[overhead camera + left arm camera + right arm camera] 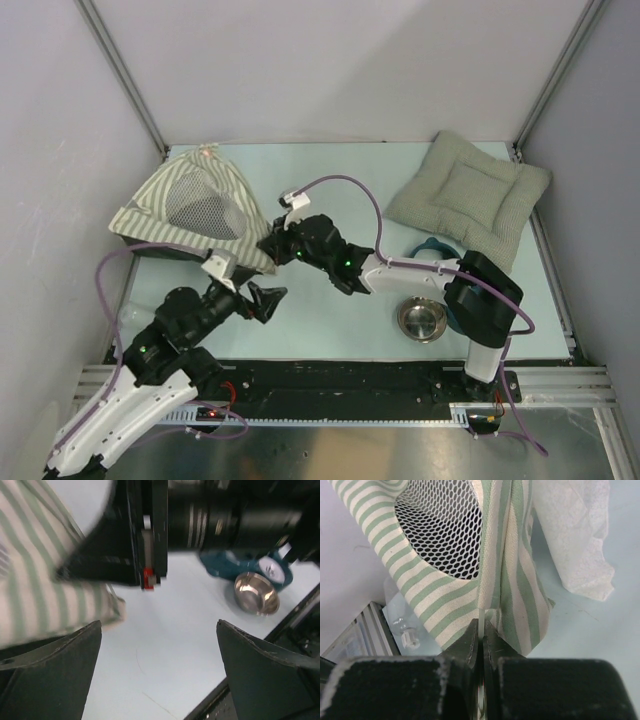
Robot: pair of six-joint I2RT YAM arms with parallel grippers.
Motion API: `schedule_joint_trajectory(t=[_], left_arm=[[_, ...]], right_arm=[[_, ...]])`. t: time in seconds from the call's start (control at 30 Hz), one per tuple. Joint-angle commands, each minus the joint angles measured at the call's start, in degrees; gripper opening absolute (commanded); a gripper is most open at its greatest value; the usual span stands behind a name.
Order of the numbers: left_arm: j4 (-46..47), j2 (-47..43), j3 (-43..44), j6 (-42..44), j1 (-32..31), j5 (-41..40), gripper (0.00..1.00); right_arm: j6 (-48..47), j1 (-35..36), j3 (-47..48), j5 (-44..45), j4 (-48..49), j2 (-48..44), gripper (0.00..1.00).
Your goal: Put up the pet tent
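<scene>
Nearest the arm bases, the left claw [157,675] stands spread as wide as it goes, with nothing between its dark fingers [50,677]. It hovers just off the near right corner of the large fabric pet tent [190,205] with olive-grey and white stripes. In the left wrist view, striped cloth lies close beside one finger; whether they touch I cannot tell.

To the right of the tent, well apart from it and level with the left claw, a round shiny steel bowl [421,320] sits on the pale blue table [330,190]. A teal plastic object [432,248] lies just beyond the bowl.

A little farther on, the right claw [481,630] is pressed together at the tent's near right corner. It pinches the striped hem of the tent between its black fingertips, and the cloth rises straight up out of the grip.

The tent itself stands raised on the left part of the table, its grey mesh window [445,525] facing up. A sheer white flap [580,540] hangs crumpled beside the pinched seam.

Farthest off, across the table to the right of the tent, rests a plain grey-green quilted square cushion [470,192].
</scene>
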Motion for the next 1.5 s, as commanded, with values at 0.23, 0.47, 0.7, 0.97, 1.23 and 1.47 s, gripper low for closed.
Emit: schedule_joint_trajectory(t=[0.23, 0.47, 0.7, 0.97, 1.23, 1.47], left_arm=[[0.0, 0.7, 15.9, 1.9, -0.2, -21.0, 1.00], [-2.6, 9.0, 23.3, -1.3, -0.2, -39.4, 1.00], [-11.1, 19.4, 32.3, -2.9, 3.6, -46.7, 1.00], [-15.6, 30.8, 39.3, -6.2, 17.4, -32.6, 1.00], [-15.4, 44.7, 47.0, -5.6, 24.2, -26.8, 1.00], [-15.5, 57.0, 52.5, -7.3, 24.6, -29.2, 0.98]], right_arm=[[-8.0, -0.6, -11.2, -1.3, 2.5, -6.3, 0.00], [-12.5, 0.0, -19.6, 2.8, 3.2, -8.6, 0.00], [-11.4, -0.1, -22.1, 2.7, 0.8, -9.4, 0.03], [-10.9, -0.2, -23.6, 2.4, 1.3, -12.2, 0.41], [-11.0, -0.6, -23.6, 1.7, -3.1, -18.1, 0.79], [-9.9, -1.5, -23.6, 2.9, -12.5, -27.8, 0.89]])
